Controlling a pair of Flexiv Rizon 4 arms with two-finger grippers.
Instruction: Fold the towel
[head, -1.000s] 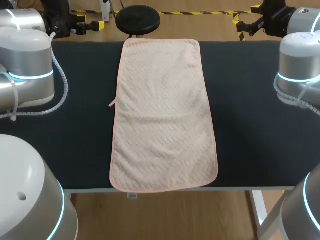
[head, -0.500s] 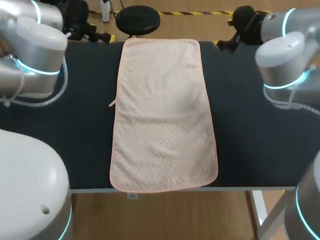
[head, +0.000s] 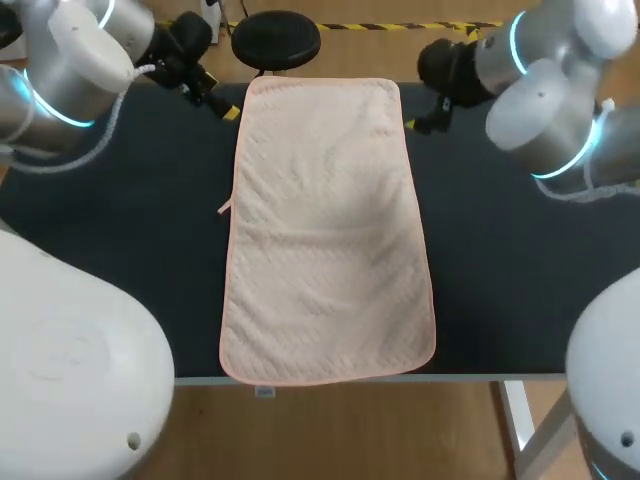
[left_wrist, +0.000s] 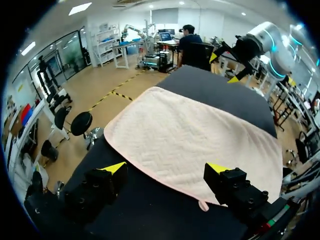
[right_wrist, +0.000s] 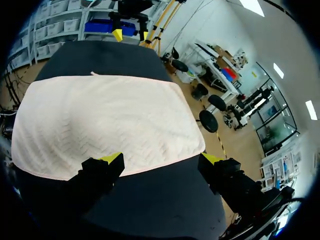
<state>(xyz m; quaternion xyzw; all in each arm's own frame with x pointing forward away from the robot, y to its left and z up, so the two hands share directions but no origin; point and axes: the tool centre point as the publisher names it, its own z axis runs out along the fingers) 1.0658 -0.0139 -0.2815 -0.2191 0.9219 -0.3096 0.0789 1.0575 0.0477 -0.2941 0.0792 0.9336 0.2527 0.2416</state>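
Pink towel (head: 325, 230) flat on dark table (head: 500, 260). L gripper (left_wrist: 167, 170) & R gripper (right_wrist: 162, 159) near its far corners, both w/ fingers spread, holding nothing.

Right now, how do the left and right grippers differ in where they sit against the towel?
The left gripper is at the towel's far left corner, the right gripper at its far right corner. The towel's small side loop lies on the left gripper's side, none on the right gripper's. Both are open, holding nothing.
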